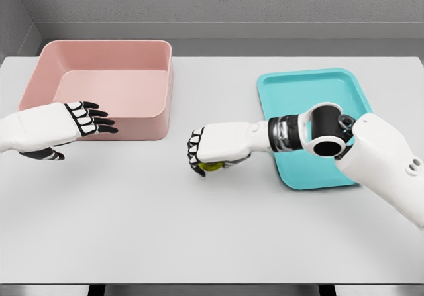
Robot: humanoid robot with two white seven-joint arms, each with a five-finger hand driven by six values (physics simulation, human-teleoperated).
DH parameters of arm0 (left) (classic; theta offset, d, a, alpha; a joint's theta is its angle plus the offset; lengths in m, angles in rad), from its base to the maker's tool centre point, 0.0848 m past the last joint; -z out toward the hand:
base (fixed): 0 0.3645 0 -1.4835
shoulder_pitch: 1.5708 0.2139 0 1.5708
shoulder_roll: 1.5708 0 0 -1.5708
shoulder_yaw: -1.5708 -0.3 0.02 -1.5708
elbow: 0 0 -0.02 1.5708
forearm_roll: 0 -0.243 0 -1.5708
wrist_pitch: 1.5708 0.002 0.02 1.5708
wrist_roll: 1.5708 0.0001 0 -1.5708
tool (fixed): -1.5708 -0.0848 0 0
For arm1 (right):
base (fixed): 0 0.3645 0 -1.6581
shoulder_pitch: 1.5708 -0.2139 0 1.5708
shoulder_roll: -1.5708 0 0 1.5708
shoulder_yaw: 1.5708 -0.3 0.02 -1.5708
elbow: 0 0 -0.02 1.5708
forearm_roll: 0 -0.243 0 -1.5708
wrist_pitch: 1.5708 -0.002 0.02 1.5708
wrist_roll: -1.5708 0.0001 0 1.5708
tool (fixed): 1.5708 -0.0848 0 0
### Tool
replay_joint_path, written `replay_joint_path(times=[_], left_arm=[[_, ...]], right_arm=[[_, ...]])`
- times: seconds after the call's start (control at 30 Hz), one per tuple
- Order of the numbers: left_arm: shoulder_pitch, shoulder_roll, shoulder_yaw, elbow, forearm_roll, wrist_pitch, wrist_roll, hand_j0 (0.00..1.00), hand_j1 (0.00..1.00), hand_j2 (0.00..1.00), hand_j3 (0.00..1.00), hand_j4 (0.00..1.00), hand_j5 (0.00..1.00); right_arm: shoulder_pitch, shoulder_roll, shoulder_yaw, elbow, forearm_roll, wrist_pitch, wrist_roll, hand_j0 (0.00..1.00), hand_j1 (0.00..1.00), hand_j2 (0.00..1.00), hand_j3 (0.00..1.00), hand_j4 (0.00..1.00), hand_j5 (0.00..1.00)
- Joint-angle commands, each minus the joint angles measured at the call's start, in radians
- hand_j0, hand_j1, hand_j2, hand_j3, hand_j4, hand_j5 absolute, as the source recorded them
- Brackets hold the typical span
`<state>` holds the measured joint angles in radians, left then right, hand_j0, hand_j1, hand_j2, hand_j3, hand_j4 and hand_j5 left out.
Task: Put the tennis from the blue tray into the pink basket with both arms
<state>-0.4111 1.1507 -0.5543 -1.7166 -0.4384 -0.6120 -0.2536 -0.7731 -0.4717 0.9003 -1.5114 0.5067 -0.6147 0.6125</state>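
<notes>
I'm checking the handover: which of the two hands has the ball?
The right hand, out over the table between tray and basket, curls around the yellow-green ball. The left hand, by the basket's front wall, is open and empty.

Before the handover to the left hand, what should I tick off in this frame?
1. Tennis ball held by right hand: ok, fingers curled over it.
2. Ball off the blue tray: ok, it sits above the table.
3. Left hand ready to receive: ok, fingers open, in front of the pink basket.
4. Hands touching: not ok, clearly apart.
5. Basket interior free: ok.
</notes>
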Motion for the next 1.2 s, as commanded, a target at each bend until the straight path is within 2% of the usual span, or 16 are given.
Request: replay_joint_path(times=[0.0, 0.2, 0.63, 0.67, 0.7, 0.73, 0.77, 0.8, 0.9, 1.03, 1.1, 1.17], left_arm=[[0.000, 0.001, 0.001, 0.000, 0.006, 0.001, 0.000, 1.00, 1.00, 1.00, 1.00, 1.00, 1.00], [0.002, 0.001, 0.001, 0.000, 0.006, 0.001, 0.000, 1.00, 1.00, 1.00, 1.00, 1.00, 1.00], [0.002, 0.001, 0.001, 0.000, 0.006, 0.001, 0.000, 1.00, 1.00, 1.00, 1.00, 1.00, 1.00], [0.002, 0.001, 0.001, 0.000, 0.006, 0.001, 0.000, 1.00, 1.00, 1.00, 1.00, 1.00, 1.00], [0.002, 0.001, 0.001, 0.000, 0.006, 0.001, 0.000, 1.00, 1.00, 1.00, 1.00, 1.00, 1.00], [0.002, 0.001, 0.001, 0.000, 0.006, 0.001, 0.000, 1.00, 1.00, 1.00, 1.00, 1.00, 1.00], [0.002, 0.001, 0.001, 0.000, 0.006, 0.001, 0.000, 1.00, 1.00, 1.00, 1.00, 1.00, 1.00], [0.002, 0.001, 0.001, 0.000, 0.006, 0.001, 0.000, 1.00, 1.00, 1.00, 1.00, 1.00, 1.00], [0.002, 0.001, 0.001, 0.000, 0.004, 0.001, 0.000, 1.00, 1.00, 1.00, 1.00, 1.00, 1.00], [0.002, 0.001, 0.001, 0.000, 0.004, 0.001, 0.000, 1.00, 1.00, 1.00, 1.00, 1.00, 1.00], [0.002, 0.001, 0.001, 0.000, 0.004, 0.001, 0.000, 1.00, 1.00, 1.00, 1.00, 1.00, 1.00], [0.002, 0.001, 0.001, 0.000, 0.004, 0.001, -0.001, 1.00, 1.00, 1.00, 1.00, 1.00, 1.00]], right_arm=[[0.000, 0.018, 0.003, 0.059, -0.002, 0.004, -0.002, 0.38, 0.38, 0.38, 0.38, 0.38, 0.38], [-0.011, 0.038, 0.019, 0.074, 0.000, 0.004, -0.002, 0.38, 0.38, 0.38, 0.38, 0.38, 0.38], [-0.008, 0.036, 0.038, 0.082, 0.010, 0.004, -0.002, 0.41, 0.41, 0.41, 0.41, 0.41, 0.41], [-0.008, 0.036, 0.037, 0.082, 0.010, 0.004, -0.002, 0.47, 0.47, 0.47, 0.47, 0.47, 0.47], [-0.006, 0.036, 0.034, 0.083, 0.010, 0.004, -0.002, 0.59, 0.59, 0.59, 0.59, 0.59, 0.59], [-0.006, 0.036, 0.032, 0.083, 0.010, 0.004, -0.002, 0.76, 0.76, 0.76, 0.76, 0.76, 0.76], [-0.006, 0.036, 0.032, 0.085, 0.009, 0.004, -0.002, 0.85, 0.85, 0.85, 0.85, 0.85, 0.85], [-0.006, 0.035, 0.029, 0.085, 0.009, 0.004, -0.002, 0.90, 0.90, 0.90, 0.90, 0.90, 0.90], [-0.005, 0.033, 0.026, 0.083, 0.010, 0.004, -0.002, 0.96, 0.96, 0.96, 0.96, 0.96, 0.96], [-0.005, 0.022, 0.022, 0.082, 0.010, 0.004, -0.002, 0.99, 0.99, 0.99, 0.99, 0.99, 0.99], [-0.005, 0.004, -0.043, 0.069, 0.003, 0.004, -0.002, 1.00, 1.00, 1.00, 1.00, 1.00, 1.00], [0.000, -0.018, -0.133, 0.016, 0.000, 0.004, -0.002, 1.00, 1.00, 1.00, 1.00, 1.00, 1.00]])
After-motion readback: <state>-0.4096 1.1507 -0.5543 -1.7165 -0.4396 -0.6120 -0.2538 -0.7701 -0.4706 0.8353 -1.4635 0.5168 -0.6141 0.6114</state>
